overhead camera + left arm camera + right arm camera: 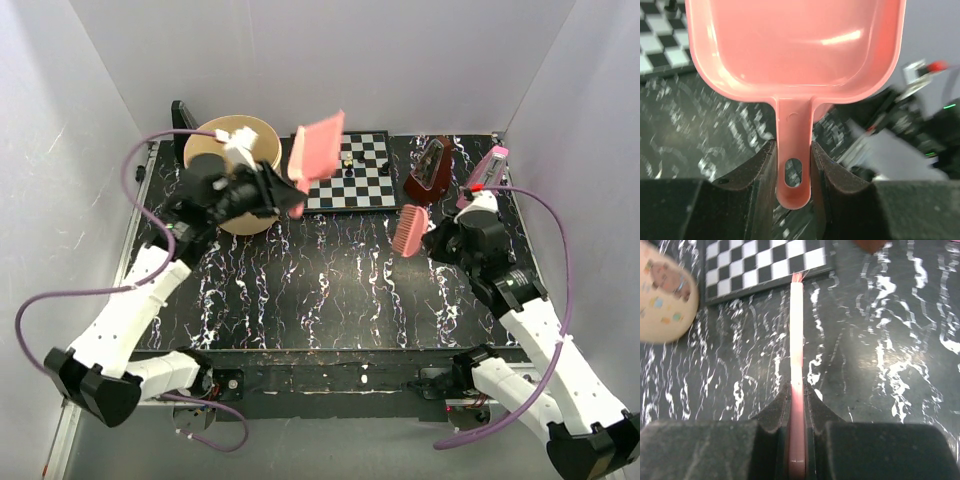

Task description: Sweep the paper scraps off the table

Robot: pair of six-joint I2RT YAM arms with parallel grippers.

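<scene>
My left tool [793, 150] clamps the pink dustpan [795, 45] by its handle, raised beside the bowl [203, 150] — likely for emptying — while my right tool [797, 395] pinches the brush [797, 330]. No paper scraps show on the tabletop [330, 290].

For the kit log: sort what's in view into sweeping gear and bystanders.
Job: pink dustpan in the left pincer; pink brush in the right pincer; the table; tan bowl, likely the dump spot. No paper scraps show.
Lying about: chessboard with its pieces; dark red object beside it.
</scene>
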